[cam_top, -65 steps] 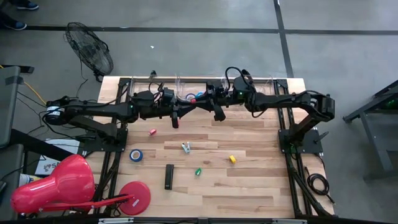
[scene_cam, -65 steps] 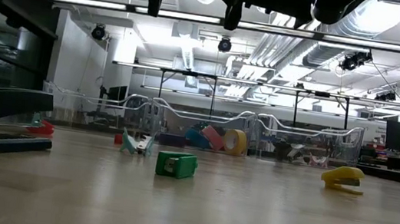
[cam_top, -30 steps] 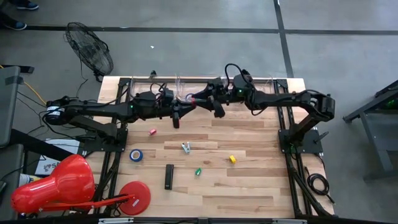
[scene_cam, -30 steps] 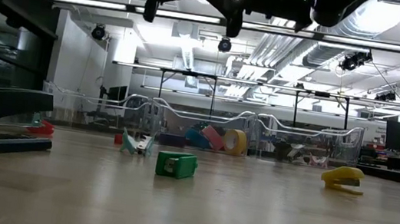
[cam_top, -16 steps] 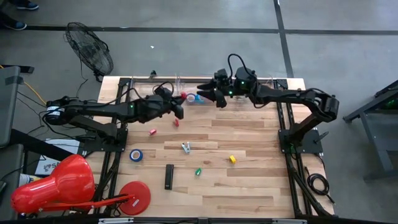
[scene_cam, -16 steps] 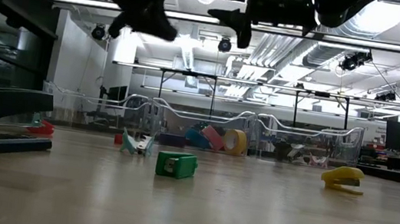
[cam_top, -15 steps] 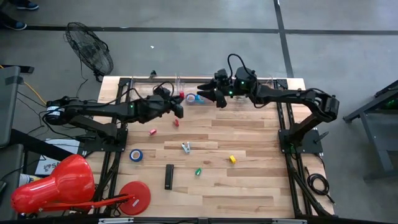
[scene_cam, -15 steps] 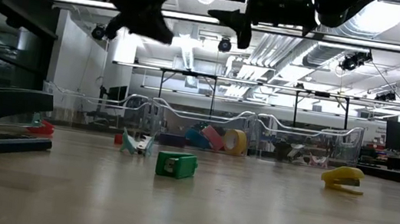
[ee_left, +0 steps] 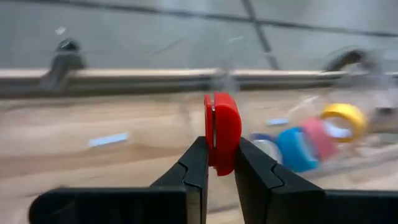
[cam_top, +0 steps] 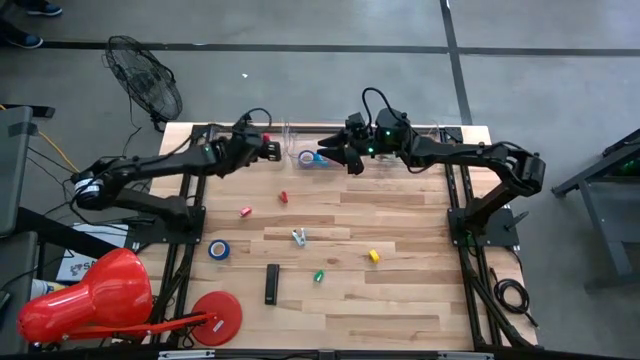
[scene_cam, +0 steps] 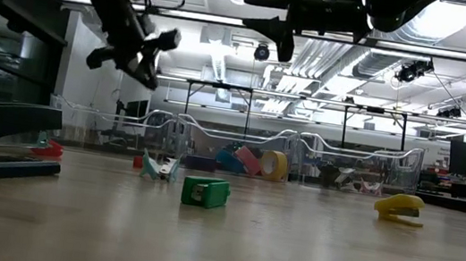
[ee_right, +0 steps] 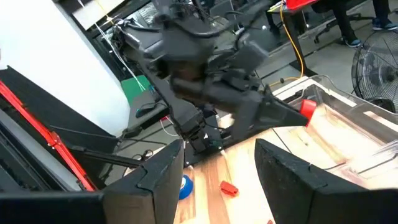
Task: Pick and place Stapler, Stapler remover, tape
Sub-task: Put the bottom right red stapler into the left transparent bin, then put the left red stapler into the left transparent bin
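- Red plastic, small and hard-looking: the left gripper (ee_left: 220, 167) pinches a red stapler between its narrowed fingers, gripped low on the body with the rounded top standing clear above the fingertips.
- From above, that left gripper (cam_top: 262, 146) hangs over the back edge of the table (cam_top: 400, 300), just beside the clear bins (cam_top: 290, 132) where the tape rolls (cam_top: 307, 157) lie.
- I judge the red stapler light and rigid; its smooth shell could slip or twist under a pinch this narrow, so a hold across the flat sides suits it best.
- The right gripper (cam_top: 322, 155) hovers over the same bins with its fingers parted and nothing between them; its wrist view shows them wide (ee_right: 163, 171).
- Still on the wood are a black stapler (cam_top: 271, 284), a blue tape roll (cam_top: 218, 249), a green piece (cam_top: 319, 276), a yellow piece (cam_top: 374, 256), a pale teal remover (cam_top: 298, 237) and two more red pieces (cam_top: 245, 212).
- The black stapler looks the heaviest and longest: take it across its narrow width near the middle, or it may tip.
- The tape roll is probably stiff and light; pinch through the ring wall, one finger in the hole.
- The tiny pieces lie low on the wood, so the fingers need to close right at the table surface.
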{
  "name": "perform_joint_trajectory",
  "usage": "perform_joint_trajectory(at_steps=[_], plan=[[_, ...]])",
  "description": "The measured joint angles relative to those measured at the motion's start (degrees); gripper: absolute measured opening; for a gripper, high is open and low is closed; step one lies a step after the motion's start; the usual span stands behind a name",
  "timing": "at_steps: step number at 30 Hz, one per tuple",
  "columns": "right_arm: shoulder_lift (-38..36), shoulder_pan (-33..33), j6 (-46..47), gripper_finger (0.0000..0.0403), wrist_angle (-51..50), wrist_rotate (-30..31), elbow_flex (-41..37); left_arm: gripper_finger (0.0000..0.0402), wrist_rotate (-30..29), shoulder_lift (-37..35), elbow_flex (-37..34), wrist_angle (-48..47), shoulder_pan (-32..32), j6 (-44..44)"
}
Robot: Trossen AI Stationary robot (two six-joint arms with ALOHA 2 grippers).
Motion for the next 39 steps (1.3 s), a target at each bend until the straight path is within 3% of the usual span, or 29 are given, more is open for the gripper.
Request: perform_joint_trajectory(at_steps=[14,20,27,32,39], plan=[[-0.02,0.0,-1.48,0.0188,-3.55,2.51,0.0,0.0047,10.18,10.76,-0.02,-3.53,11.86,-1.27],[-0.02,0.0,-1.48,0.0188,-3.62,2.38,0.0,0.0101,14.24,13.16,-0.02,-3.98,14.2,-1.23],[-0.02,0.0,-1.48,0.0188,-3.92,2.36,0.0,0.0148,14.22,13.31,-0.02,-3.59,14.14,-0.85],[-0.02,0.0,-1.5,0.0188,-5.07,2.36,0.0,0.0152,16.88,12.17,-0.02,-3.86,14.14,3.15],[-0.81,-0.44,-1.57,0.0188,-7.43,1.78,0.0,0.0153,19.0,5.24,-0.02,-9.12,14.12,5.74]])
